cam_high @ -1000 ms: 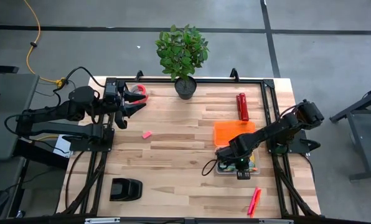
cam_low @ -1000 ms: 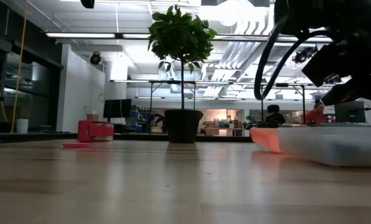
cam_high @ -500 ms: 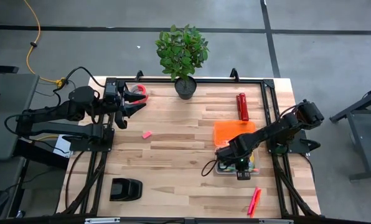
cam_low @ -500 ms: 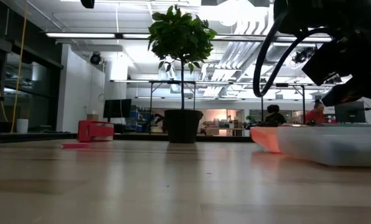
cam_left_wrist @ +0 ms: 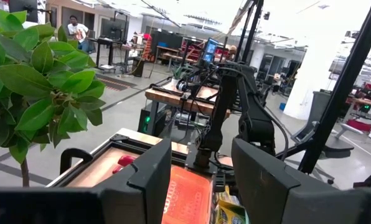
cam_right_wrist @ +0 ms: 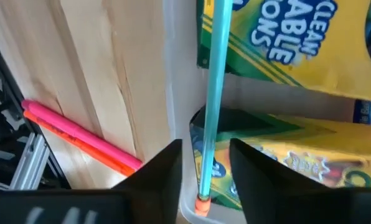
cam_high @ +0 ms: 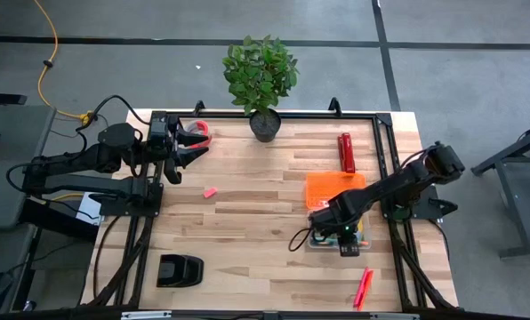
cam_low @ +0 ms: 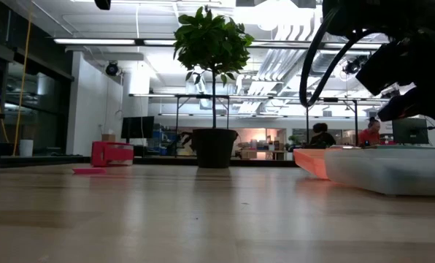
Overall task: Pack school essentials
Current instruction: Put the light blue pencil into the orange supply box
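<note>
The right gripper (cam_high: pixel 340 238) shows two dark fingers (cam_right_wrist: pixel 164 168) parted by a narrow gap, and the thin blue pen (cam_right_wrist: pixel 211 93) runs lengthwise through that gap without either finger clearly pressing it, its orange tip at the lower middle of the right wrist frame. That arm stretches from its base at the right edge of the table (cam_high: pixel 247 222) toward the lower right of the high frame, bent low over a clear bin (cam_high: pixel 311 242). The left arm waits at the upper left of the high frame, stretched level from its base, and the left gripper (cam_high: pixel 192 142) hangs with its fingers partly open and empty beside a red tape roll (cam_high: pixel 203 132). One potted plant (cam_high: pixel 260 76) stands at the top centre. One orange lid (cam_high: pixel 333 188) lies just above the bin in the high frame, and one red cylinder (cam_high: pixel 345 152) lies above that. One black object (cam_high: pixel 180 270) sits at the lower left. Two crayon boxes (cam_right_wrist: pixel 285 43) lie inside the bin under the pen. The pink and orange markers (cam_high: pixel 363 287), apparently two, lie on the wood at the lower right, outside the bin. One tiny pink eraser (cam_high: pixel 210 191) lies left of centre, well apart from both grippers.
</note>
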Available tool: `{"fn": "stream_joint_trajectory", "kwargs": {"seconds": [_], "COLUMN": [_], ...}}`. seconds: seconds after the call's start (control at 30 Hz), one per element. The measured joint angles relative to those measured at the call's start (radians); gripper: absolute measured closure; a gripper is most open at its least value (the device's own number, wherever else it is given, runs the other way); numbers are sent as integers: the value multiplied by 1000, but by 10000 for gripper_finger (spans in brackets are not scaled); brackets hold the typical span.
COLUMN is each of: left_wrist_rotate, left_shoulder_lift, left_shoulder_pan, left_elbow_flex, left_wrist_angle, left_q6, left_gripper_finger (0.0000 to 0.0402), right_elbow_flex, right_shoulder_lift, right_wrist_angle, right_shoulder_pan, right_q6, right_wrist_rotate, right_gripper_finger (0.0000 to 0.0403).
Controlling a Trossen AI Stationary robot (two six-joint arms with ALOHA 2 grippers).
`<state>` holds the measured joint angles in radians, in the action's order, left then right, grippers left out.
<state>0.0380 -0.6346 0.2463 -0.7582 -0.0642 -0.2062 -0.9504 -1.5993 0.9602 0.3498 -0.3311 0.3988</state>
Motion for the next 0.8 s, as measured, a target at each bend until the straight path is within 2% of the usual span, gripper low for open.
{"fn": "stream_joint_trajectory", "kwargs": {"seconds": [0.2,0.37,0.8], "left_wrist_rotate": [0,0,0], "left_shoulder_lift": [0,0,0], "left_shoulder_pan": [0,0,0], "left_elbow_flex": [0,0,0], "left_wrist_angle": [0,-13,-30], "left_q6": [0,0,0], "left_gripper_finger": [243,243,243], "right_elbow_flex": [0,0,0], "right_shoulder_lift": [9,9,-11], "right_wrist_angle": [-6,-73,-96], "right_shoulder_pan": [0,0,23], "right_q6": [1,-28,-87], "right_wrist_rotate": [-2,-20,-95], "right_gripper_finger": [256,265,293]}}
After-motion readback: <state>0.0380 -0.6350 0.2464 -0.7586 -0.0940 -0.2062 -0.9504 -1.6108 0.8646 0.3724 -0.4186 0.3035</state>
